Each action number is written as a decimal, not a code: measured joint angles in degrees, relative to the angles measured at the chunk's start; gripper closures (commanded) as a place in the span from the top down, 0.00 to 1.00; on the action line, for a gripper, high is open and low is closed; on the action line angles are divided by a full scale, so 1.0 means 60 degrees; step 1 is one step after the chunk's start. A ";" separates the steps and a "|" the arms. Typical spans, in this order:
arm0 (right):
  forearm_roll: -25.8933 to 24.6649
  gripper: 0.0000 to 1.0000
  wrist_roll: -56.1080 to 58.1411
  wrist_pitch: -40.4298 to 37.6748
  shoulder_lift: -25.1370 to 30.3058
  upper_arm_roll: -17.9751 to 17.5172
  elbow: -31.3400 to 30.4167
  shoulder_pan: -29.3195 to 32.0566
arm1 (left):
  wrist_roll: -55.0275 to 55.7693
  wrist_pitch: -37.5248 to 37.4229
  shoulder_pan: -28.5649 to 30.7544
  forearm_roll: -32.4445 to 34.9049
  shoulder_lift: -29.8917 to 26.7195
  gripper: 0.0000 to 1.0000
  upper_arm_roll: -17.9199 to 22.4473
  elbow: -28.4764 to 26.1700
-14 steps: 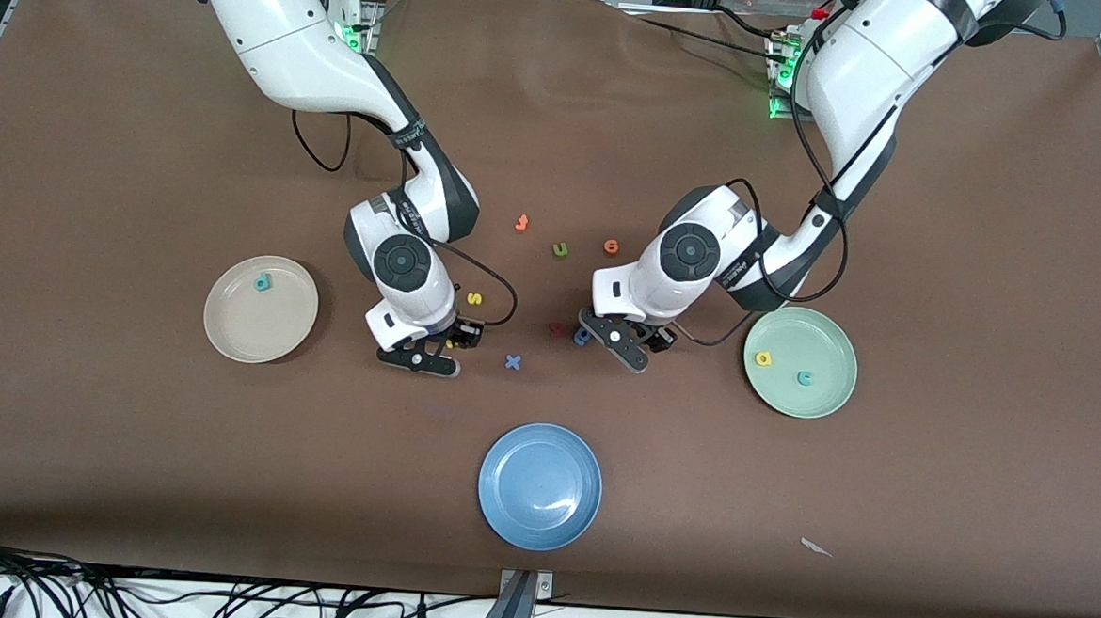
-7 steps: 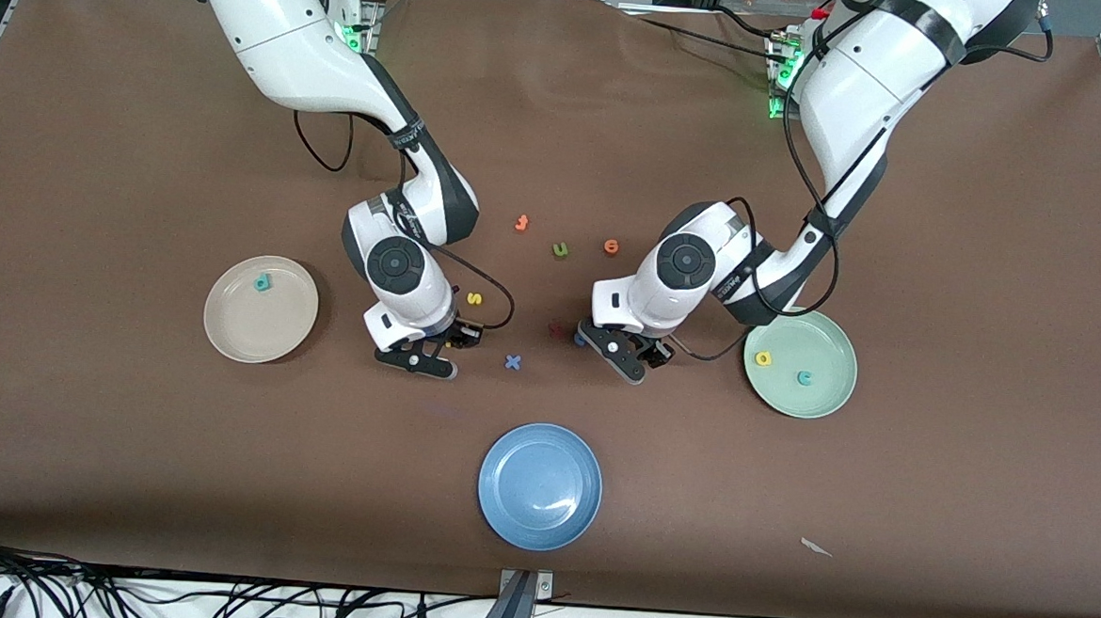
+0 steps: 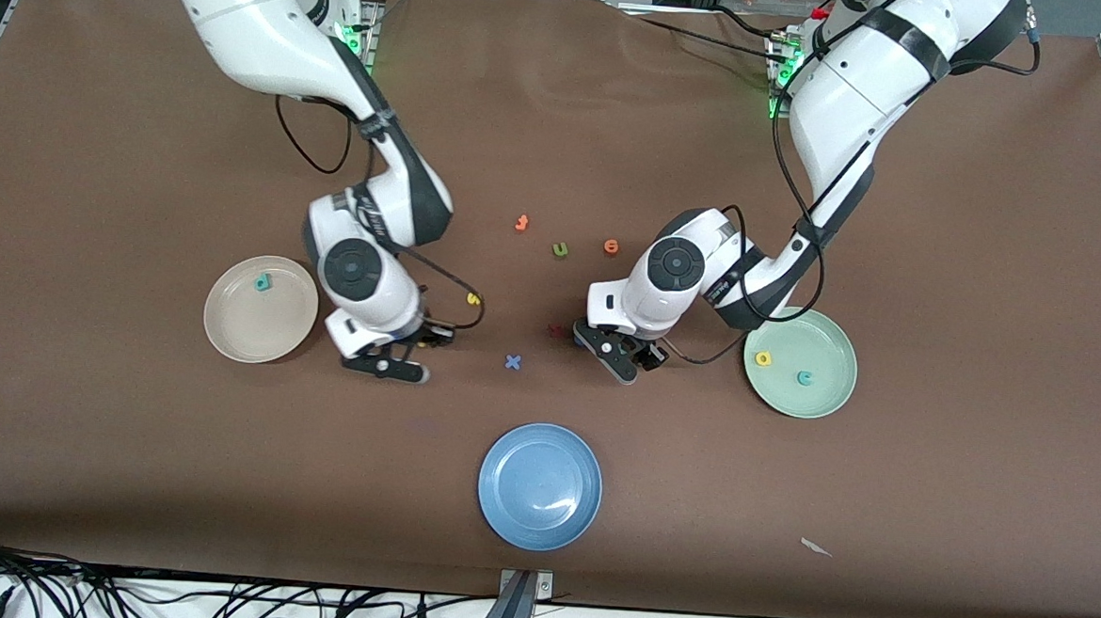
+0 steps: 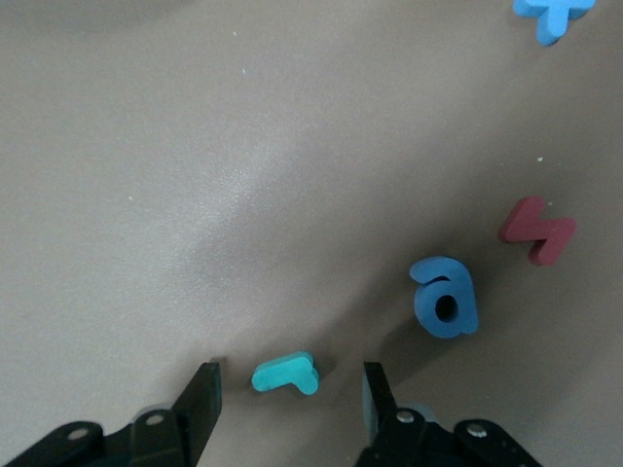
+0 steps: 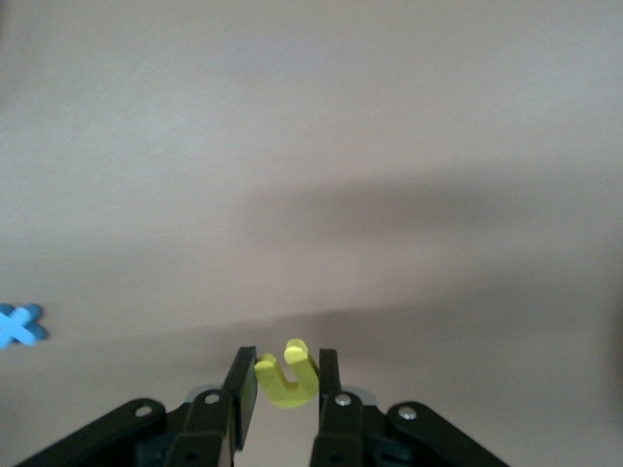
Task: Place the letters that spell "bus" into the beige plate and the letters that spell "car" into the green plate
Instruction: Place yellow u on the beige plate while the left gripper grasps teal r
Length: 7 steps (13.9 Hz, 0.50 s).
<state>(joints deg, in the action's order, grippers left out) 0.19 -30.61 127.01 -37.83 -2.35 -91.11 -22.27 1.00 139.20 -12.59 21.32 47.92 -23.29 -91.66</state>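
The small yellow foam "u" [image 5: 286, 374] is pinched between the two fingers of the right gripper [image 3: 414, 347], which has closed on it; the letter hangs clear of the brown tablecloth [image 3: 129, 438]. That gripper is over the cloth just beside the round cream-beige plate [image 3: 229, 325], where a teal foam "b" [image 3: 262, 283] already lies. The yellow foam "s" [image 3: 474, 298] lies on the cloth close to the same gripper, toward the left arm's end, partly crossed by the arm's black cable. A light blue foam "x" [image 3: 512, 362] lies a little past it, between the two grippers.

The left gripper [image 4: 289, 394] is low over the cloth with its fingers spread apart, and a teal foam "r" [image 4: 285, 374] lies flat on the cloth between them, touching neither. Just ahead of that gripper lie a darker blue foam letter with a round hole [image 4: 444, 309] and a dark red zigzag foam letter [image 4: 537, 230].

Near that gripper, toward the left arm's end, the round pale mint-green plate [image 3: 824, 399] holds a yellow foam "a" [image 3: 764, 359] and a teal foam "c" [image 3: 803, 378]. Nearer the robots' bases lie two orange letters [image 3: 521, 223] and an olive-green "u" [image 3: 560, 249]. A round blue plate [image 3: 502, 514] sits closest to the front camera.
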 measured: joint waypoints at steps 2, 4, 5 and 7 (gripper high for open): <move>0.0021 0.16 0.1154 -0.0328 0.0728 0.0024 -0.0677 0.0730 | 0.0000 0.0129 -0.0005 0.0003 0.0035 0.24 0.0011 0.0009; 0.0016 0.16 0.2214 -0.0346 0.1333 0.0041 -0.1659 0.1427 | 0.0000 0.0173 -0.0006 0.0004 0.0038 0.06 0.0020 0.0036; 0.0015 0.16 0.2691 -0.0331 0.1568 0.0051 -0.2111 0.1770 | -0.0003 0.0176 -0.0006 0.0006 0.0038 0.05 0.0024 0.0055; -0.0006 0.16 0.3377 -0.0286 0.1882 0.0065 -0.2763 0.2425 | -0.0003 0.0189 -0.0005 0.0006 0.0039 0.05 0.0031 0.0073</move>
<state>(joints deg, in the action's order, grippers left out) 0.15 -10.35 125.29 -26.54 -1.96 -107.69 -7.72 0.98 140.34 -12.62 21.36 48.15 -23.11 -91.22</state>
